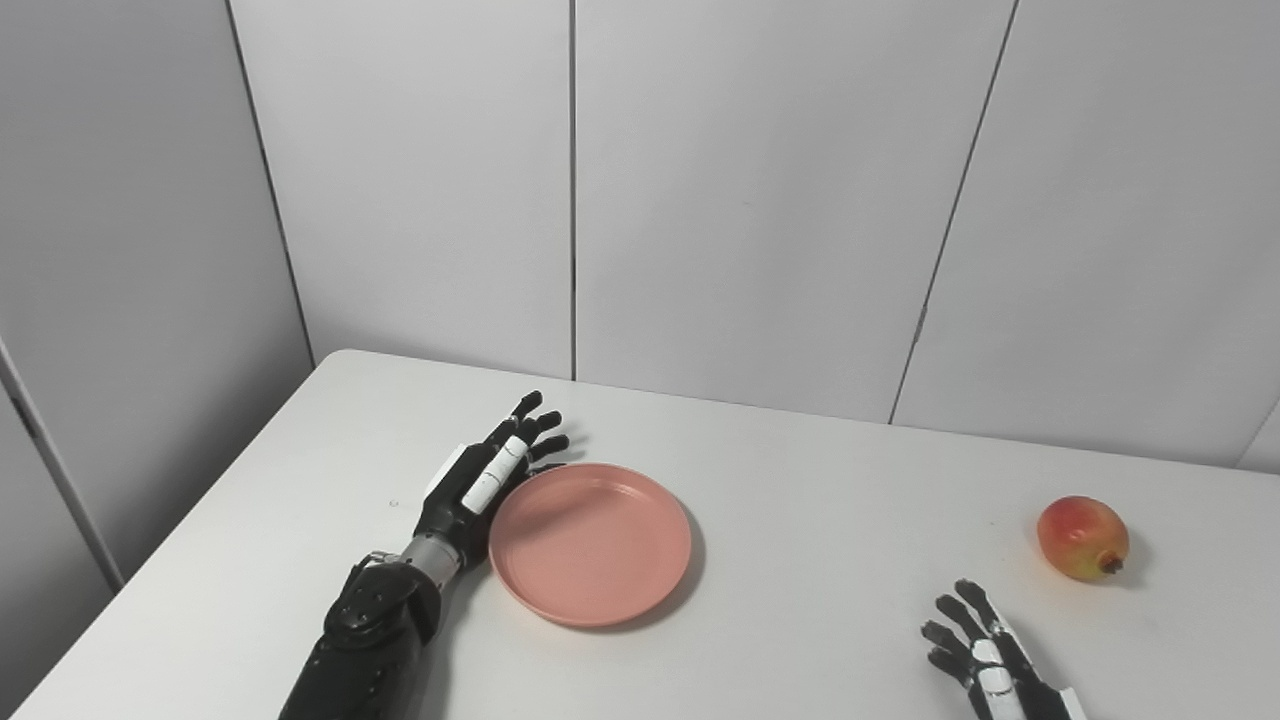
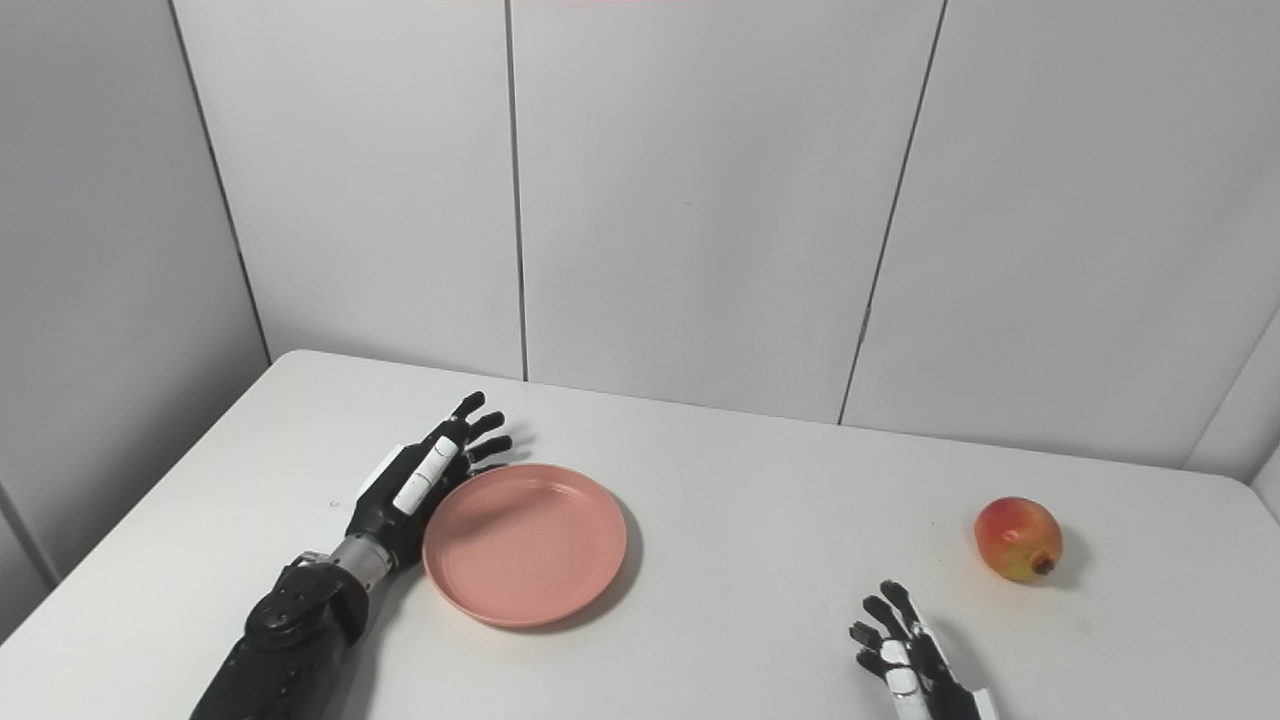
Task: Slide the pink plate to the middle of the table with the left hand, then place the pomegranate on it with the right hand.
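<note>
A pink plate [image 1: 590, 545] lies flat on the white table [image 1: 800, 480], left of the middle, with nothing on it. My left hand [image 1: 490, 475] rests on the table against the plate's left rim, fingers stretched out and apart, holding nothing. A red and yellow pomegranate [image 1: 1082, 538] sits on the table at the far right. My right hand [image 1: 985, 655] is low near the front edge, a little below and left of the pomegranate and apart from it. Its fingers are spread and it holds nothing.
Grey wall panels [image 1: 760, 200] stand right behind the table's far edge. The table's left edge [image 1: 180, 540] runs diagonally close to my left arm.
</note>
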